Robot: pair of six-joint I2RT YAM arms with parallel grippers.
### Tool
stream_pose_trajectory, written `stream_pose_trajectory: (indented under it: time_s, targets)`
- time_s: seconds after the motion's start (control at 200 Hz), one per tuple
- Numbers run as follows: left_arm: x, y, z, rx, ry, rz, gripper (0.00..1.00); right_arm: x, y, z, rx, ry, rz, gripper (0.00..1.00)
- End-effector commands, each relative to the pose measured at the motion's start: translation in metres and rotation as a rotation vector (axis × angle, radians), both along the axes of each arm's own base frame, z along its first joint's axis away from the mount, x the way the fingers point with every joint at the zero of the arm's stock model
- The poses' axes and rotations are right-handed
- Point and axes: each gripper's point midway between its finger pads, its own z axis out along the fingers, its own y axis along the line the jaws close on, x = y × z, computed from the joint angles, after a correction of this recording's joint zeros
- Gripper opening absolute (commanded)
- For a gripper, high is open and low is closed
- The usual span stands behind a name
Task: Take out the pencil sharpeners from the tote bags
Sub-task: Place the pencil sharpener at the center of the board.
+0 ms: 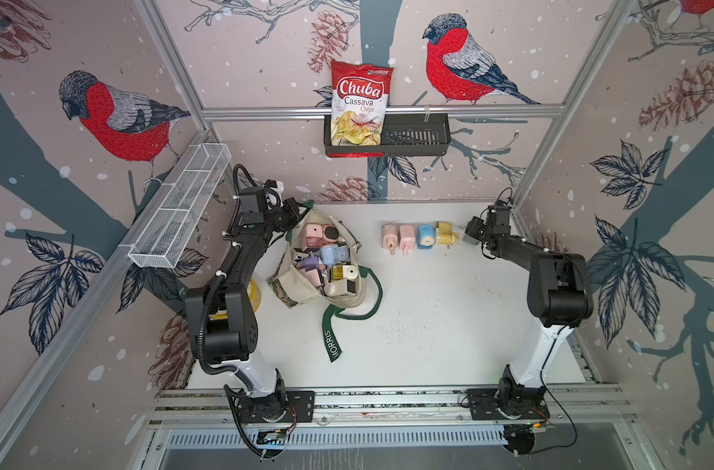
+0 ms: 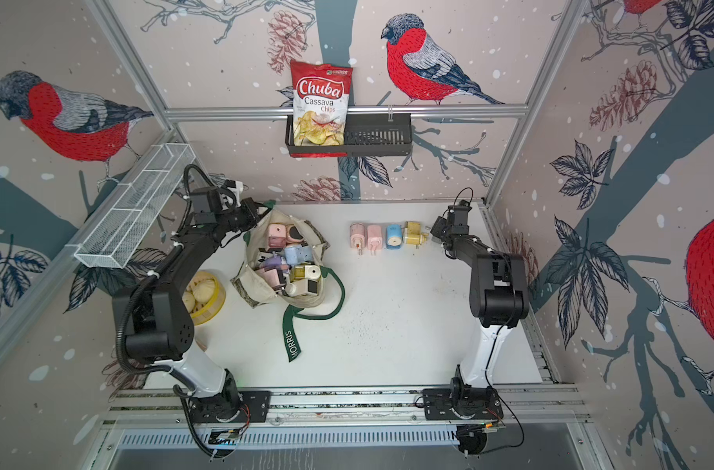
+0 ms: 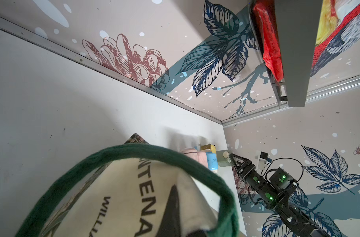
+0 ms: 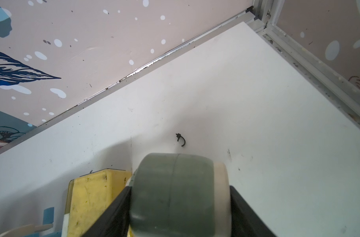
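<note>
The cream tote bag with dark green handles sits open at the table's left, holding several pastel pencil sharpeners. My left gripper is shut on the bag's far rim; in the left wrist view a dark finger presses the canvas under the green handle. Two pink, one blue and one yellow sharpener stand in a row at the back. At the row's right end my right gripper is shut on a grey-green and cream sharpener, right beside the yellow one.
A yellow bowl of pale discs sits left of the bag, partly under my left arm. On the back wall a black basket holds a chips bag. A white wire basket hangs on the left wall.
</note>
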Motion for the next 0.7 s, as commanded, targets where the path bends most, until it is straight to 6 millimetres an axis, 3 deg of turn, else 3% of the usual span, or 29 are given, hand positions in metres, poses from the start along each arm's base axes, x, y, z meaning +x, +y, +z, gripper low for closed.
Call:
stream_pose_trajectory:
  time_s: [0.0, 0.405, 0.695]
  targets:
    - [0.006, -0.003, 0.046, 0.008, -0.203, -0.034, 0.0, 0.01, 0.008, 0.011, 0.005, -0.057, 0.03, 0.45]
    - [0.007, -0.002, 0.045, 0.007, -0.2, -0.035, 0.0, 0.013, 0.016, -0.003, -0.002, -0.026, 0.045, 0.49]
    - [0.007, -0.002, 0.045, 0.004, -0.198, -0.034, 0.0, 0.009, 0.022, -0.002, 0.004, -0.025, 0.047, 0.66]
